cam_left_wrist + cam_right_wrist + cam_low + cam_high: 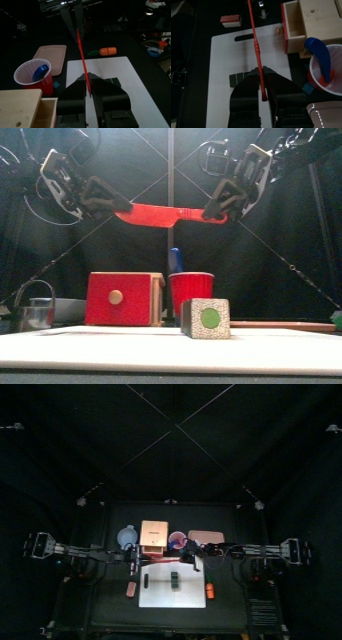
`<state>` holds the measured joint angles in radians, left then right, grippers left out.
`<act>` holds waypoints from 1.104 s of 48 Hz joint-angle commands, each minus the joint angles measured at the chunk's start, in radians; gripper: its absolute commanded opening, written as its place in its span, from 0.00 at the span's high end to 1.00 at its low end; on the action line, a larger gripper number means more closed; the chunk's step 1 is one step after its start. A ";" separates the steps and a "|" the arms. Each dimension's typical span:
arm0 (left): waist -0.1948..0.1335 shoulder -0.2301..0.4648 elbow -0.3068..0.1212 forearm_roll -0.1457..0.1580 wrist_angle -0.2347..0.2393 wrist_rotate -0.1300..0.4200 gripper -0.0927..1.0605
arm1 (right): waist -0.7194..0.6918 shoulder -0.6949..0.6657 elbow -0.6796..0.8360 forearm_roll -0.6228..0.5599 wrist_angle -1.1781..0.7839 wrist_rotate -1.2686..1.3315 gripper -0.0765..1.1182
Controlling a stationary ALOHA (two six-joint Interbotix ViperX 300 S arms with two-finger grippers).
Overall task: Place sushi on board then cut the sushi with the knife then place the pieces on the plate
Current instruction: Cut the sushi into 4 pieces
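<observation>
Front view: the red knife (167, 216), a flat, smooth plastic blade, hangs level in the air. The left pincer (123, 210) is clenched on one end and the right pincer (214, 213) on the other. Well below it, the sushi roll (205, 318) sits on the white cutting board (120, 346). Its square end face is pale and speckled around a green oval centre, and nothing touches it. From above, the roll (175, 579) shows as a short dark green block near the middle of the board.

Behind the board stand a red cup (191, 293) with a blue knife (174, 258) upright in it, and just beside it a pale wooden box (123, 298) with a red drawer front and round knob. A metal cutter (38, 313) with a wire handle is at the far left.

In the top view, a pink tray (205, 537) lies behind the board's right corner and a blue-grey bowl (127, 536) is left of the box. An orange toy (210, 590) lies on the desk (114, 614) off the board's right edge, a red-and-white toy (131, 589) off its left.
</observation>
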<state>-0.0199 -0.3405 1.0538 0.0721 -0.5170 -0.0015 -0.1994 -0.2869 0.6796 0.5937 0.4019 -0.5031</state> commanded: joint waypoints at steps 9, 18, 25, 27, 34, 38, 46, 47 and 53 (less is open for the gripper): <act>-0.021 0.164 -0.091 0.006 -0.003 0.008 0.65 | -0.003 -0.025 0.035 -0.005 0.031 0.005 0.74; -0.023 0.293 -0.187 0.031 0.003 0.008 0.65 | 0.014 -0.048 0.087 -0.005 0.051 0.005 0.74; -0.038 0.377 -0.245 0.040 0.043 0.008 0.65 | 0.015 -0.067 0.106 -0.006 0.051 0.005 0.74; -0.049 0.397 -0.262 0.040 0.061 0.008 0.65 | 0.021 -0.066 0.107 -0.011 0.051 0.003 0.74; -0.051 0.422 -0.298 0.038 0.121 0.008 0.65 | 0.043 -0.046 0.117 -0.025 0.038 0.003 0.74; -0.049 0.414 -0.310 0.038 0.149 0.009 0.65 | 0.054 -0.023 0.123 -0.025 0.035 0.005 0.74; -0.052 0.407 -0.305 0.040 0.184 0.008 0.65 | 0.078 0.003 0.135 -0.014 0.014 0.006 0.74; -0.054 0.408 -0.307 0.040 0.186 0.008 0.65 | 0.083 0.005 0.135 -0.011 0.011 0.006 0.74; -0.074 0.413 -0.313 0.040 0.186 0.008 0.65 | 0.107 0.014 0.135 0.014 -0.014 0.006 0.74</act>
<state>-0.0782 0.0874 0.7731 0.1058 -0.3252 0.0015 -0.0982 -0.2638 0.8268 0.5906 0.4111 -0.4955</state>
